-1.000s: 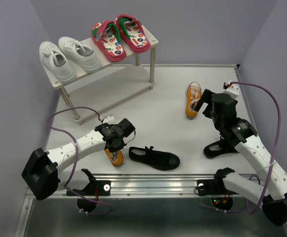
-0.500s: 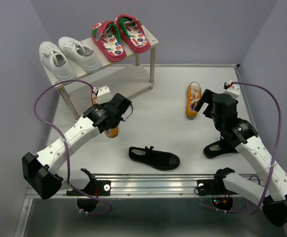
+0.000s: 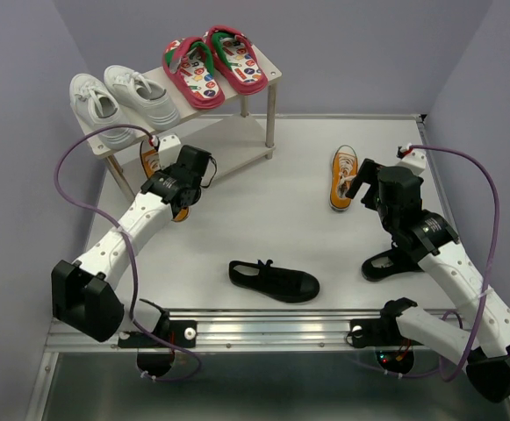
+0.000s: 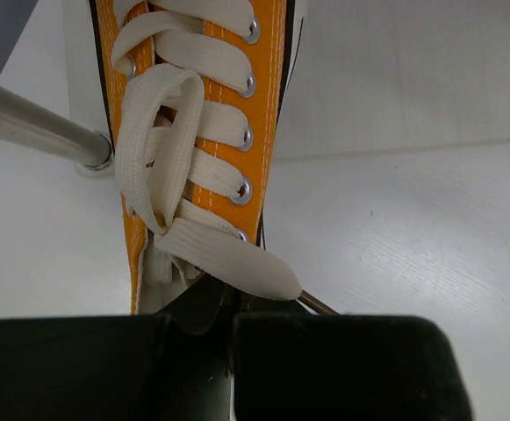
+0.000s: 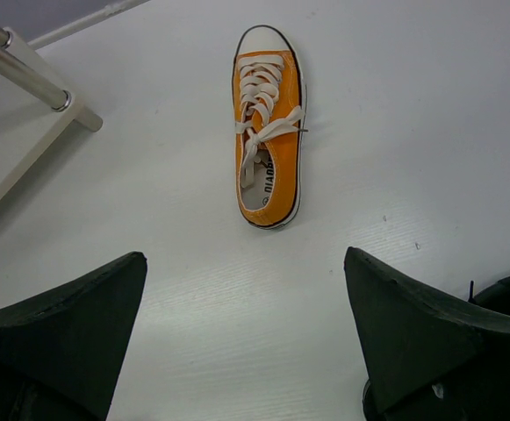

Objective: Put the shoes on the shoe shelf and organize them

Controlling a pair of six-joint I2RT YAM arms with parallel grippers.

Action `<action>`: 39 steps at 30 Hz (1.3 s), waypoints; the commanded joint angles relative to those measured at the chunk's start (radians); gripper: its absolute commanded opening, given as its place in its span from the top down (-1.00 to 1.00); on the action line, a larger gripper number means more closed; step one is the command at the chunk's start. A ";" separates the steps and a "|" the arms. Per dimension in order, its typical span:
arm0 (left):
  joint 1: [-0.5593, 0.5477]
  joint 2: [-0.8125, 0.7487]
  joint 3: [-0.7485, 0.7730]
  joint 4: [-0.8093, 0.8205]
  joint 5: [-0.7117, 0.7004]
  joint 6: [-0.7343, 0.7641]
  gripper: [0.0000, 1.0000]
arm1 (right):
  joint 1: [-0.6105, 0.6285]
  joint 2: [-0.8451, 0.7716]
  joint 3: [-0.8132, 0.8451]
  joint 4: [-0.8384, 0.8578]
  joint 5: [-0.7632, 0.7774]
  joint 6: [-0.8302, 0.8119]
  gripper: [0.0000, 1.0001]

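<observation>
Lavender walls point(image 3: 22, 53), white tabletop point(image 3: 272, 219)

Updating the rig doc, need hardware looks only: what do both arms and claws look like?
Left arm and right arm: white tubular links, black joint housings, black blocky bases. A purple cable loops loosely along each, ending in a white plug. Left claw and right claw: matt black, blunt wedge fingers. No markings legible.

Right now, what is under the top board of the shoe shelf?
The lower board, bare where it shows; the left tool holds an orange sneaker with its toe over the left end. The top board hides the rear part.
</observation>
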 commanded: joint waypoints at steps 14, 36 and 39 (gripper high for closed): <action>0.093 0.065 -0.085 0.265 -0.039 0.064 1.00 | -0.001 -0.013 0.035 0.022 0.034 -0.011 -1.00; 0.108 0.079 -0.174 0.370 -0.058 0.053 1.00 | -0.001 -0.039 0.015 0.014 0.044 -0.005 -1.00; 0.108 0.079 -0.180 0.351 -0.066 0.044 1.00 | -0.001 -0.042 0.009 0.014 0.043 -0.005 -1.00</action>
